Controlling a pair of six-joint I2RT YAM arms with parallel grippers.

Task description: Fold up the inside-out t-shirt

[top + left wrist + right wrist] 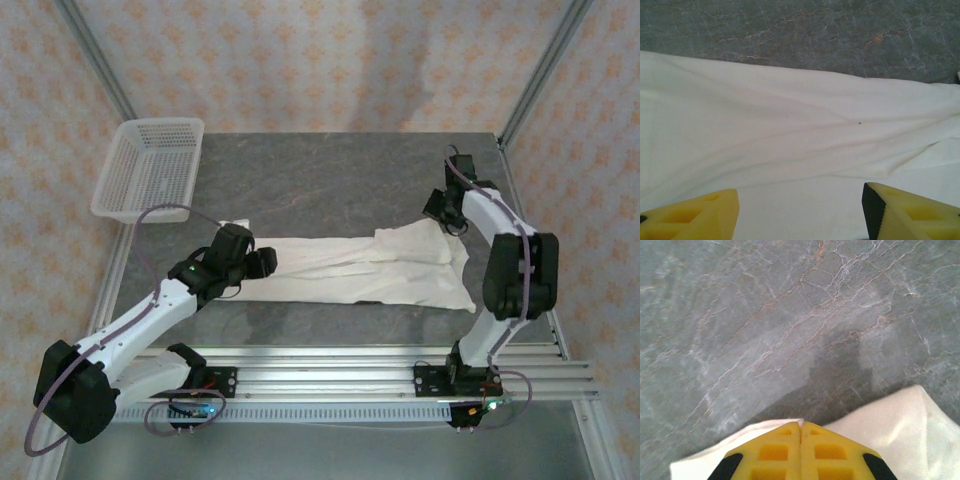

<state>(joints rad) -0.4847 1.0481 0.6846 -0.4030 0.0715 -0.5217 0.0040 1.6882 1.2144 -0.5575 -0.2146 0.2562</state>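
A white mesh basket [150, 168] sits at the far left corner of the grey veined tabletop [340, 180], well apart from the cloth, with its outer side seeming to reach past the edge. A ribbed metal rail [330, 375] along the near edge carries both arm bases, and nothing lies on the bare stone between basket and shirt. The inside-out t-shirt [360, 268] lies flat on the near half of the tabletop as a long band, its long axis running left to right. It is narrow at the left end and flares wider at the right, with a raised fold near the middle. The left arm [150, 310] reaches in over the narrow end and hides that tip from above. In the left wrist view its yellow fingers [700, 215] stand wide apart over creased cloth [790, 125], so the left jaws are apart (whether they touch the fabric cannot be told). The right arm [510, 260] stands just beside the wide end, its wrist at the shirt's far right corner. There the right jaws are pressed together, the fingers [775, 450] meeting at the cloth's edge [900, 430]; whether fabric is pinched between them cannot be told.
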